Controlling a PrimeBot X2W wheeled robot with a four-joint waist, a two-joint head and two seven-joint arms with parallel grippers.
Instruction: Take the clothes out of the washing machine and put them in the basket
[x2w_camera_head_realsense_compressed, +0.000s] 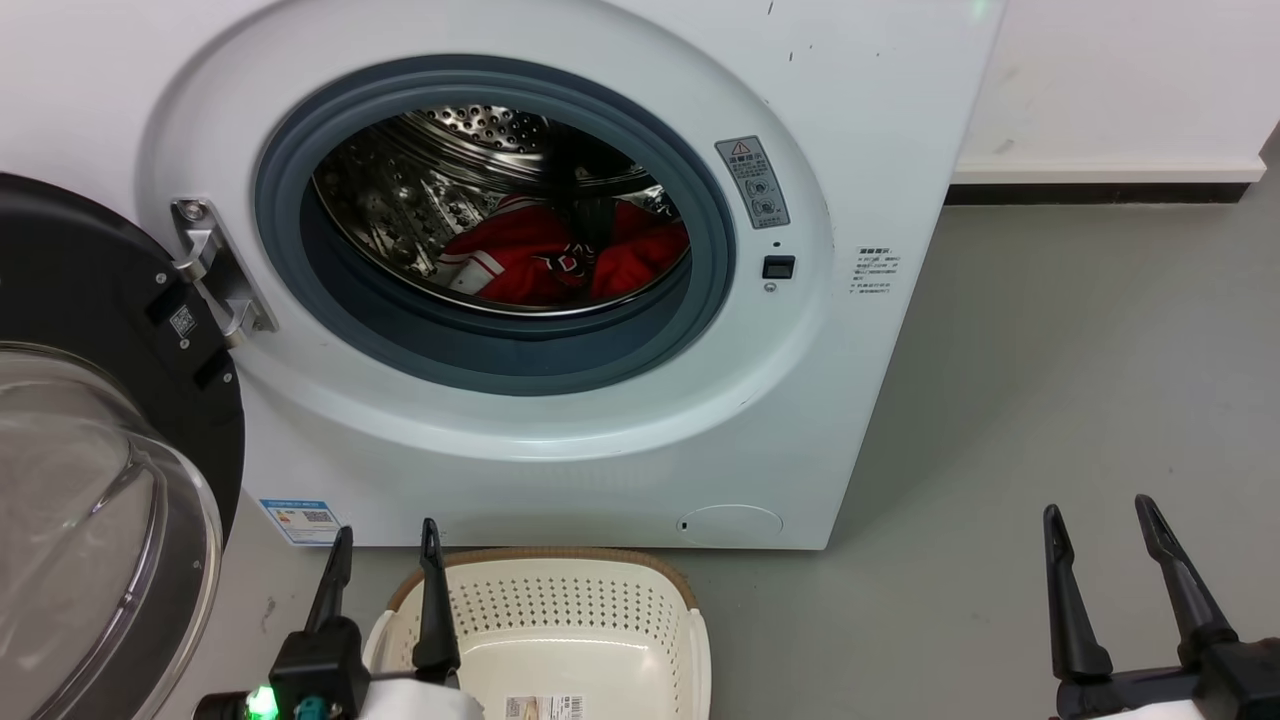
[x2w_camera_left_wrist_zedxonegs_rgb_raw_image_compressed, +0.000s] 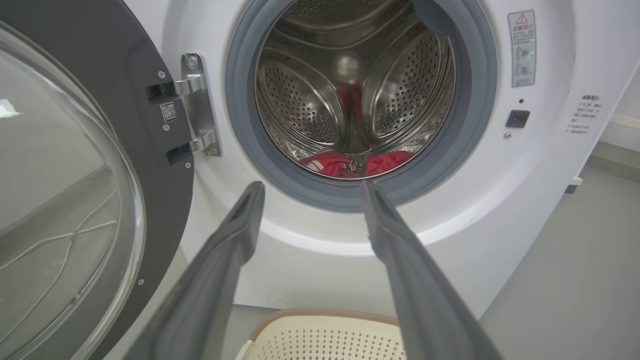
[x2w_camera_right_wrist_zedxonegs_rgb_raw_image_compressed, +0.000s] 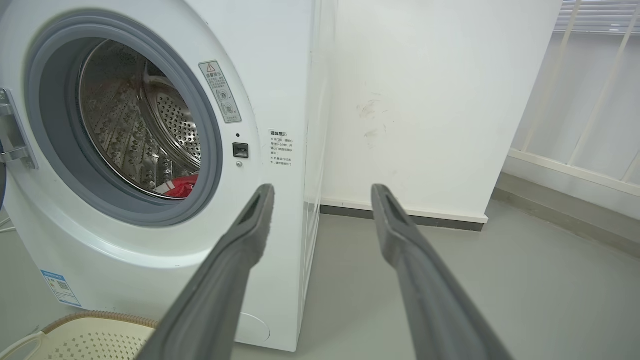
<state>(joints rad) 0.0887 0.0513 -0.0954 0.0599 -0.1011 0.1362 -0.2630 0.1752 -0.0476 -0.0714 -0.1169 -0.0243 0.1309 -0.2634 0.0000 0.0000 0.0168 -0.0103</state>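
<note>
The grey floor (x2w_camera_head_realsense_compressed: 1050, 400) bears the washing machine (x2w_camera_head_realsense_compressed: 600, 470) and, just beside, the basket (x2w_camera_head_realsense_compressed: 560, 610).

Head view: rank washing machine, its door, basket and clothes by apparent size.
1. washing machine
2. door, cut off by the left edge of the frame
3. basket, partly out of frame and near the camera
4. clothes, set back inside the machine, so they look small; their true size against the basket is unsure

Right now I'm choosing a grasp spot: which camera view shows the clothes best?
The head view: it looks down into the drum, showing the clothes piled at its bottom with white trim and lettering. The left wrist view gives a low red strip above the gasket; the right wrist view, a small red patch.
</note>
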